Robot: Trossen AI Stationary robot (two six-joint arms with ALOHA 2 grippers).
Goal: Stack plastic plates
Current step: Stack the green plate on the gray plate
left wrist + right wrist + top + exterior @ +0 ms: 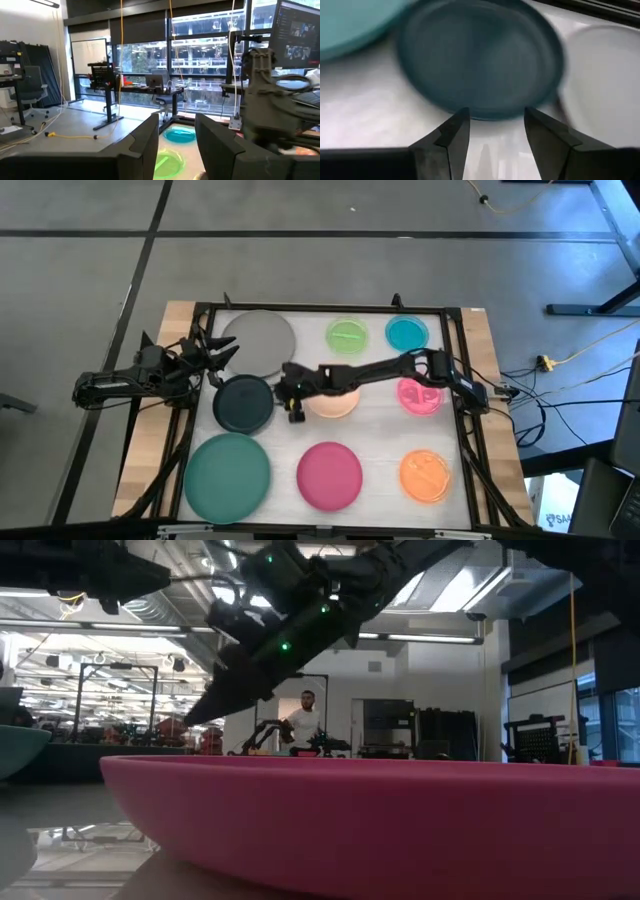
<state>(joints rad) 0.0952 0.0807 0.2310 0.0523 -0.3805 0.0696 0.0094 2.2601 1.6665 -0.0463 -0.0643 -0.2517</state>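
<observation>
no readable text anywhere

right end effector [492,131] — fingers apart | black plate [480,57] just ahead — teal plate [355,20], grey plate [607,82] flanking

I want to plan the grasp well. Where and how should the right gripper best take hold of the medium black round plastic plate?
Probably at the raised rim of the medium black round plastic plate, on the edge facing the open right gripper. The plate lies flat, so only its rim offers a hold; come in low from the peach plate's side, one finger over the rim, one under.

Overhead looks straight down; low view level (magenta plate [380,825] close).
</observation>
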